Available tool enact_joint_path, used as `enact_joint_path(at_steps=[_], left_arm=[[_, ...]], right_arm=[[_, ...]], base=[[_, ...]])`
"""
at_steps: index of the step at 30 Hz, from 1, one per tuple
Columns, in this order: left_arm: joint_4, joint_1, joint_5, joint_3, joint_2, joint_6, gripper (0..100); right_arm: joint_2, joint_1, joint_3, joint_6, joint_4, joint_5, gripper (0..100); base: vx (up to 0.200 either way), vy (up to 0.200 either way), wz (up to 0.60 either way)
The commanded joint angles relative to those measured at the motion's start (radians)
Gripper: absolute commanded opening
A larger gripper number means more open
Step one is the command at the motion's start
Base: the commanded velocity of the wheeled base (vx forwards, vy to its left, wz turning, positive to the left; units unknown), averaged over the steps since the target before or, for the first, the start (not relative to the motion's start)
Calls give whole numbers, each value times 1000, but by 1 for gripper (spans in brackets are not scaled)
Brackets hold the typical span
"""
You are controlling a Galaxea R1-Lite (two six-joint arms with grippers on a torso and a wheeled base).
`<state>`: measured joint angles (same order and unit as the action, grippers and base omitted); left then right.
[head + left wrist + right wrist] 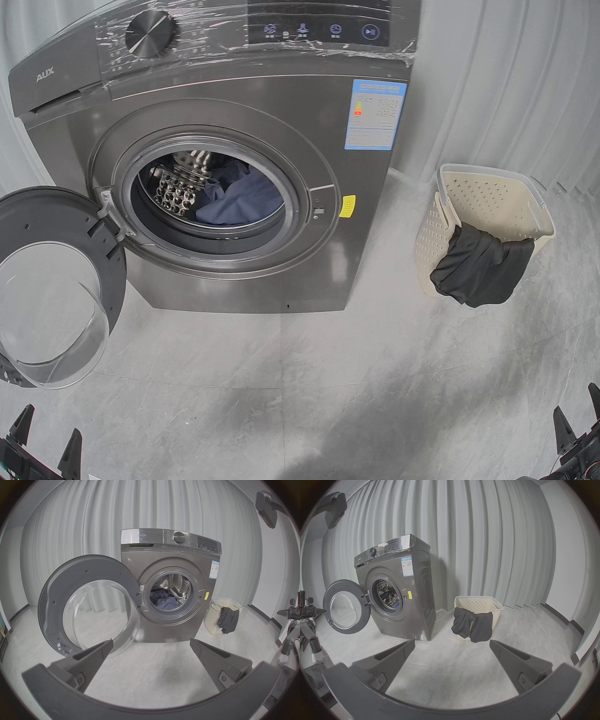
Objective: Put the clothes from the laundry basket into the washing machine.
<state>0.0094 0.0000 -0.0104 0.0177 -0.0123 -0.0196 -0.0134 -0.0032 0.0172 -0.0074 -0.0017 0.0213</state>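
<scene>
Grey front-loading washing machine [206, 94], door [56, 219] swung fully open to left; blue garment [240, 200] lying in drum [178, 187]. Cream perforated laundry basket [494, 194] upright at right; black garment [481, 269] draped over near rim.

Grey washing machine [403, 573], round door [347, 606] swung wide open (a bit of blue low in the drum). Cream laundry basket [490, 603] stands near it on the floor, dark garment [472, 625] draped over its front rim. Right fingers [390, 661] spread wide, nothing between them.

Head looks down nearby; both low wrists face the washing machine [168, 558].
</scene>
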Motion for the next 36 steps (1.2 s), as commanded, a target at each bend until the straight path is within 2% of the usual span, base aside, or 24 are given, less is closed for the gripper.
enact_joint_path(at_steps=[1, 7, 12, 17, 24, 36], left_arm=[[-2, 0, 1, -15, 5, -7, 100], [-2, 0, 3, -15, 5, -2, 100], [-2, 0, -2, -15, 5, 21, 100], [-2, 0, -2, -15, 5, 10, 100], [-2, 0, -2, -15, 5, 20, 100], [-2, 0, -2, -15, 5, 17, 100]], right_arm=[[13, 0, -16, 0, 0, 0, 100], [13, 0, -16, 0, 0, 0, 100], [13, 0, -17, 0, 0, 0, 100], [13, 0, -16, 0, 0, 0, 100], [13, 0, -16, 0, 0, 0, 100], [13, 0, -16, 0, 0, 0, 100]], base=[[0, 0, 0], [0, -67, 0], [0, -200, 0], [0, -200, 0], [0, -200, 0], [0, -200, 0]])
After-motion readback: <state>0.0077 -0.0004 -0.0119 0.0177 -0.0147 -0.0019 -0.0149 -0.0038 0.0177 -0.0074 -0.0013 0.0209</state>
